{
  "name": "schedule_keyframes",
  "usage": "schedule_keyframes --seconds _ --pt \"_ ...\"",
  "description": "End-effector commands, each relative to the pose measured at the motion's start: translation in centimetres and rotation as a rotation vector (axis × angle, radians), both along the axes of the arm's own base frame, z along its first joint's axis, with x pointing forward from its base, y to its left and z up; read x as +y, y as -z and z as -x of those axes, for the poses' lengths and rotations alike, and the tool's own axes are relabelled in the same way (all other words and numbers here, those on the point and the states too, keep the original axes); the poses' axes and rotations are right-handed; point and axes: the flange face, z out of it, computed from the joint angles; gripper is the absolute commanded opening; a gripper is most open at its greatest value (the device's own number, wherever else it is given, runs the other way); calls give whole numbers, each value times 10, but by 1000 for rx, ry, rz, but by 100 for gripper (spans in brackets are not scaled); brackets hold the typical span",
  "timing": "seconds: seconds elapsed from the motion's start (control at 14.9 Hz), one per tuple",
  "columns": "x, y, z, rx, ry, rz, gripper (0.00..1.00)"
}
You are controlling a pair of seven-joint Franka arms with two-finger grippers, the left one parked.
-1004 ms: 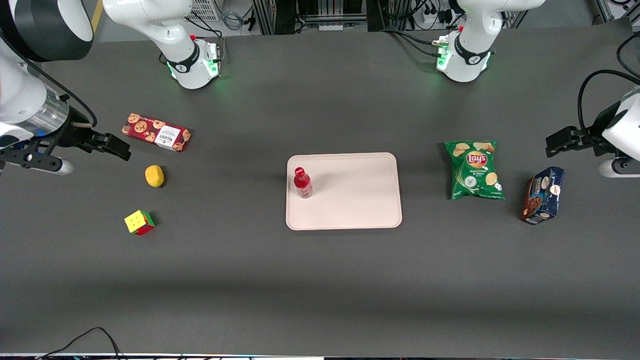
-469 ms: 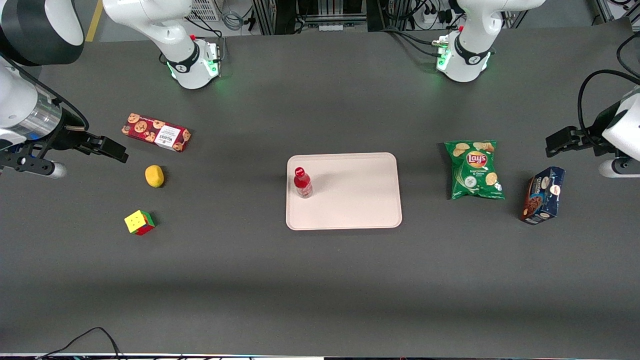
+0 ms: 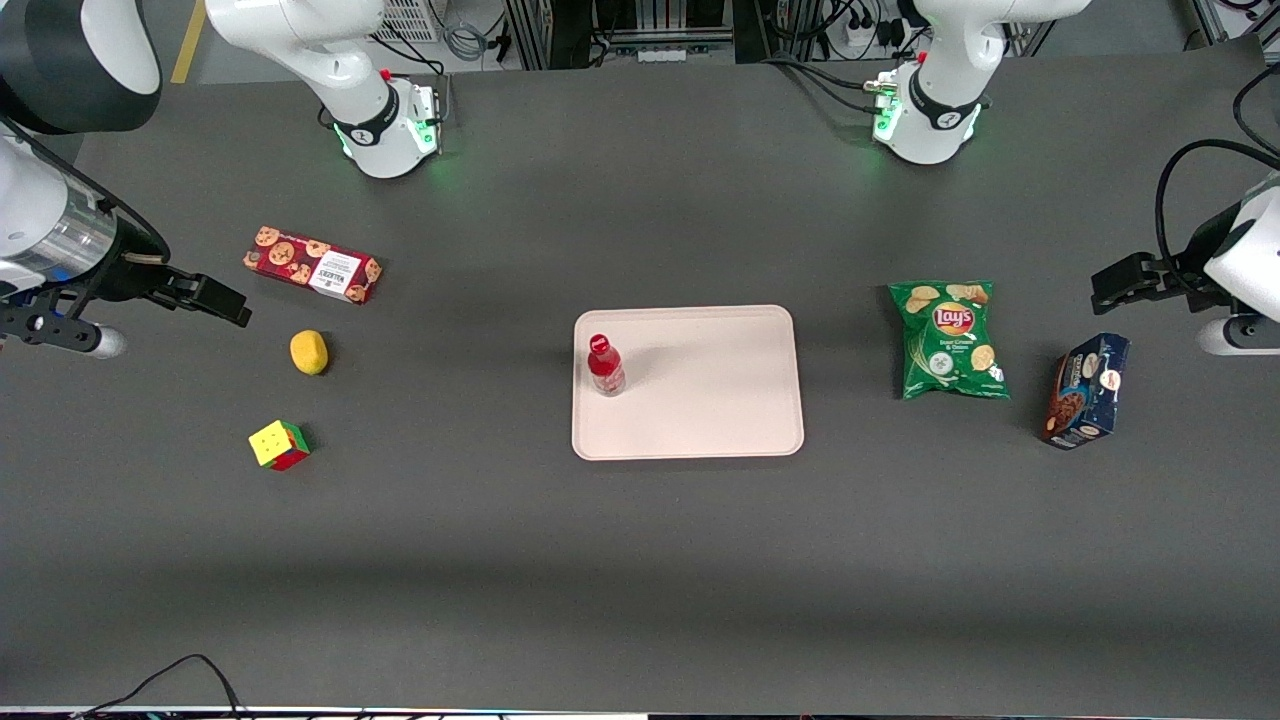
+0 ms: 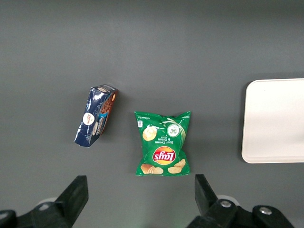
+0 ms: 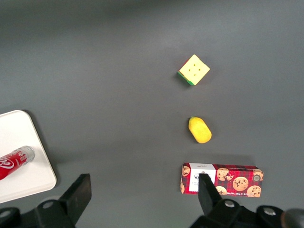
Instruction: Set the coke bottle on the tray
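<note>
— Where is the coke bottle found?

— It is seen standing upright on the tray, close to the rim at the end nearer the working arm. No contact with it is made by anything but the tray. In the right wrist view the coke bottle is seen with its red label and white script, on the tray's corner.

— And the gripper?

— It is held well apart from the tray, toward the working arm's end of the table, above the dark tabletop. Its fingers are spread wide and nothing is held between them.

— What is placed around it?

— A red cookie box is laid near the gripper; a yellow lemon-like fruit is set nearer to the front camera than the box, and a coloured puzzle cube nearer again.

— And toward the parked arm's end?

— A green chip bag is laid flat beside the tray, apart from it, and a dark blue box is placed farther out toward that end.
</note>
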Motion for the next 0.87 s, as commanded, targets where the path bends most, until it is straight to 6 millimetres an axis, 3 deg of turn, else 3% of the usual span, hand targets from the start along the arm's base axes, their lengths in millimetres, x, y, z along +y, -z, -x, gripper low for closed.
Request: schedule_keyframes --seconds 0.0,0.8 --pt "-4 -1 -5 13 -15 -21 100" --pt "-9 -8 -1 44 -95 -28 100"
